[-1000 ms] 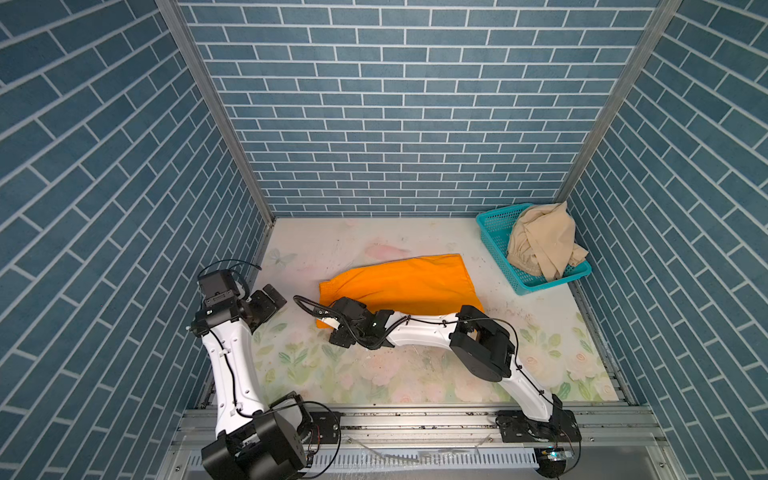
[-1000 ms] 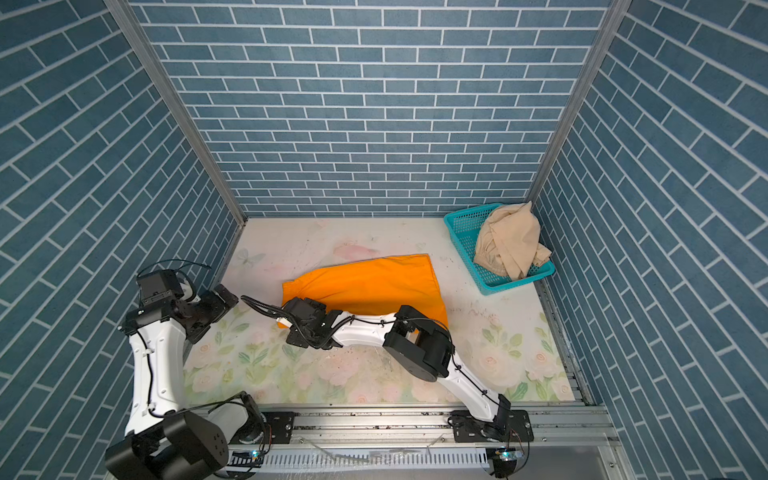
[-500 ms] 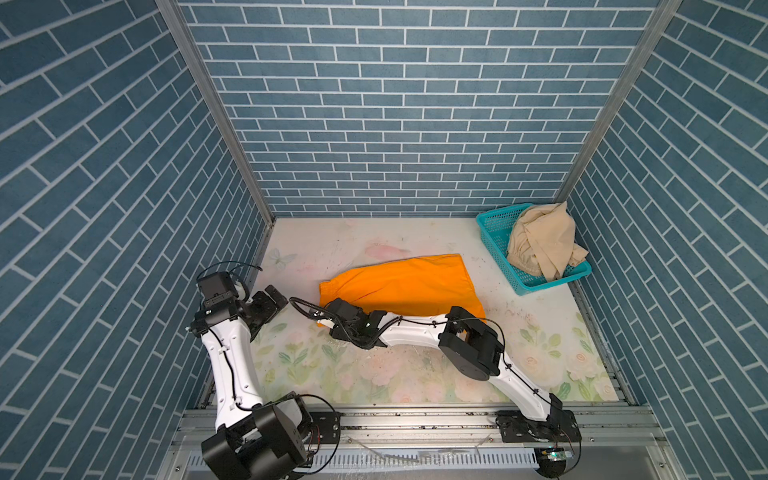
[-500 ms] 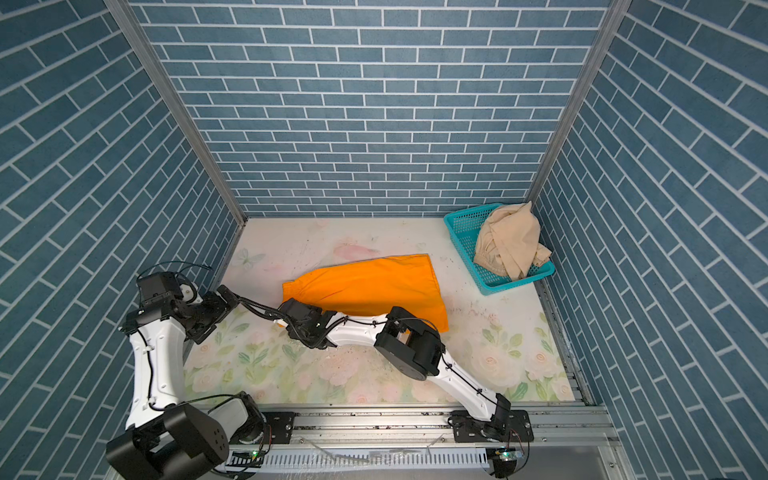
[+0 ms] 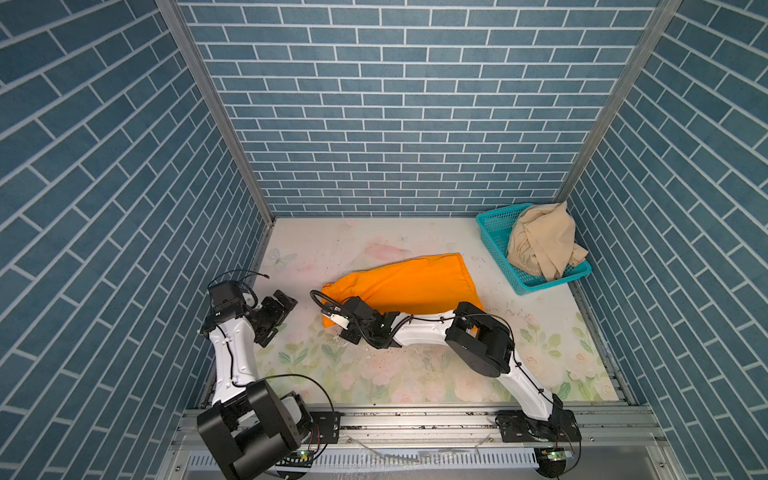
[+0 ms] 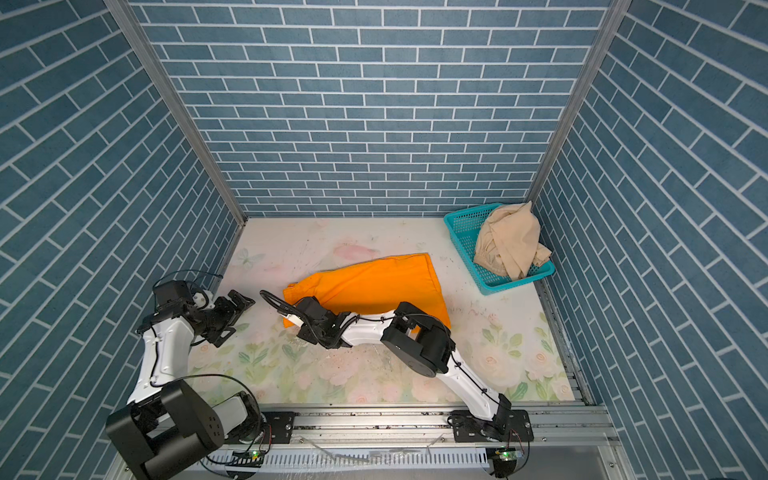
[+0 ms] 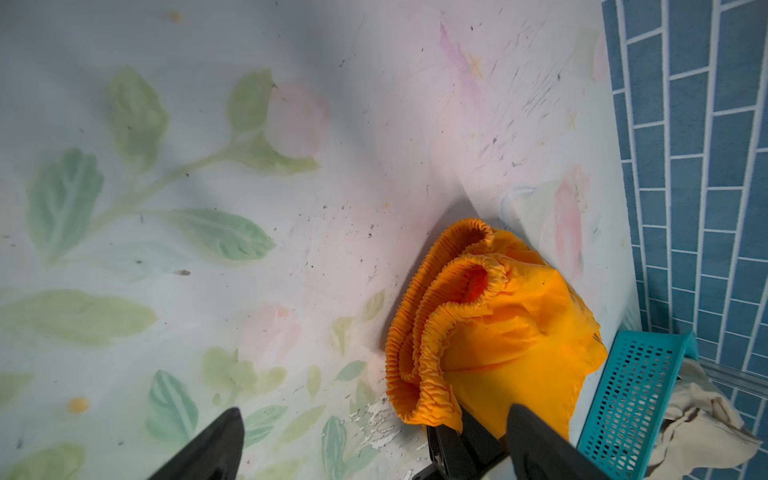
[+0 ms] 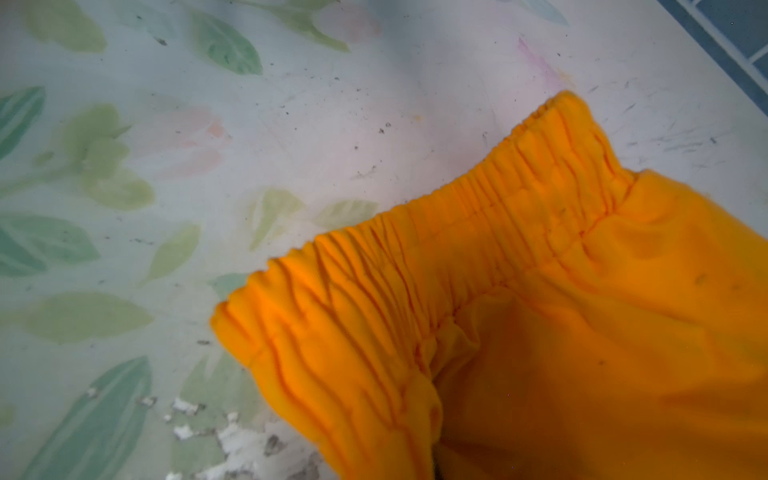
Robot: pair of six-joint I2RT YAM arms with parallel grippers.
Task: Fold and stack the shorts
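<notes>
Counting two shorts: orange shorts (image 5: 409, 282) clamped by right pincer (image 5: 334, 322), beige shorts (image 5: 540, 241) in one basket (image 5: 493, 226); left pincer (image 5: 280, 318) spread apart.

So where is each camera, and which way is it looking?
Top views: high at the front, looking down on the table; left arm and right arm show.
Left wrist: on the left arm, facing the orange shorts and basket; its open fingers show.
Right wrist: on the right arm, close over the waistband; no robot part clearly shows.
Shared: all show the orange shorts.
</notes>
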